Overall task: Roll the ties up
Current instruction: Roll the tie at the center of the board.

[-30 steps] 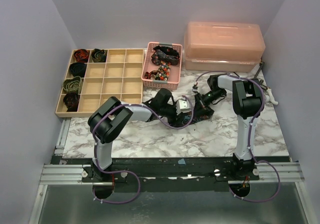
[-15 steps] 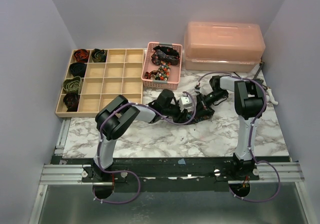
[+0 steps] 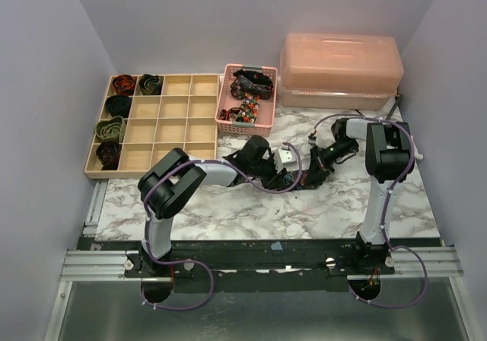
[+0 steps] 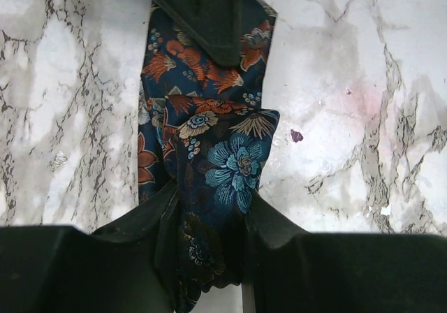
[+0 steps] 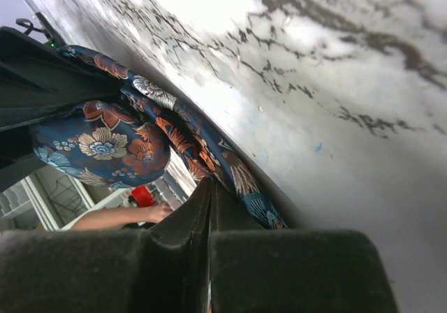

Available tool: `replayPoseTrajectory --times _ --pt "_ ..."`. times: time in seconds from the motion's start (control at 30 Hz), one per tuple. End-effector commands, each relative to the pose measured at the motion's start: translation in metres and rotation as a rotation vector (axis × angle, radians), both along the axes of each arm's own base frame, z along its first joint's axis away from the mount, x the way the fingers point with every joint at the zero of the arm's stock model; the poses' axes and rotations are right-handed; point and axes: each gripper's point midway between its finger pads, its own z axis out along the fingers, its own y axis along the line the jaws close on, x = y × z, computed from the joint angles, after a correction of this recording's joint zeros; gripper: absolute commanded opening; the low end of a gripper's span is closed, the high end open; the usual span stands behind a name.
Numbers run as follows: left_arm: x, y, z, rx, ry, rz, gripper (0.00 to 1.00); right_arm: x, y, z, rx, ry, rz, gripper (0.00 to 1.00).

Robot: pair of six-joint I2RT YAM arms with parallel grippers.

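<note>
Two grippers meet on one flowery tie near the middle of the table.

The flowery tie [image 4: 223, 159] lies on the marble table [image 3: 228, 204], and one end is folded over into a fat loop. The left gripper [image 4: 211, 201] squeezes that loop from both sides. The right gripper [image 5: 209, 187] is closed tight, with its tips on the flat part of the tie just to the right. I cannot tell if any cloth is pinched between them. From above, the arms hide most of the tie. At the far left, a wooden tray [image 3: 175, 128] holds five rolled ties [image 3: 110, 129] in its left boxes. Beside it, a pink basket [image 3: 225, 116] holds loose ties [image 3: 251, 86], too tangled to count. A pink box [image 3: 341, 67] stands at the far right.
</note>
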Motion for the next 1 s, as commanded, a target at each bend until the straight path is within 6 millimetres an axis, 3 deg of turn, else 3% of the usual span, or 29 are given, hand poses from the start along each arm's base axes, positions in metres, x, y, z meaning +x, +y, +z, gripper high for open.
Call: replayPoseTrajectory --times 0.0,0.1,0.17,0.27,0.37,0.47,0.57,0.67,0.8,0.9,0.97 --pt "0.004 0.014 0.003 0.109 0.033 0.066 0.03 -0.003 -0.028 -0.044 -0.200 -0.049 0.081 0.03" --pt "0.013 0.017 0.020 0.119 -0.009 0.104 0.04 0.002 -0.041 -0.056 -0.279 -0.077 0.110 0.02" --pt "0.015 0.025 0.019 0.154 -0.045 0.108 0.04 0.004 -0.046 -0.059 -0.302 -0.090 0.128 0.02" --pt "0.015 0.037 -0.003 0.247 -0.067 0.085 0.05 0.011 -0.050 -0.060 -0.319 -0.118 0.147 0.02" --pt "0.007 0.053 -0.041 0.396 -0.031 0.046 0.07 0.020 -0.046 -0.052 -0.289 -0.139 0.153 0.05" --pt "-0.002 0.060 -0.063 0.494 0.011 0.022 0.12 0.026 -0.027 -0.022 -0.160 -0.151 0.144 0.21" --pt "-0.010 0.060 -0.068 0.519 0.019 -0.002 0.17 0.018 -0.005 0.019 0.003 -0.120 0.123 0.37" --pt "-0.017 0.057 -0.068 0.519 0.014 -0.035 0.23 0.007 0.017 0.049 0.166 -0.036 0.073 0.43" --pt "-0.021 0.055 -0.068 0.524 0.012 -0.059 0.27 0.005 0.037 0.058 0.269 0.047 0.020 0.53" --pt "-0.021 0.056 -0.068 0.532 0.007 -0.069 0.30 0.009 0.049 0.060 0.300 0.065 0.012 0.71" --pt "-0.022 0.057 -0.069 0.537 0.007 -0.074 0.30 0.012 0.056 0.061 0.299 0.054 0.018 0.76"
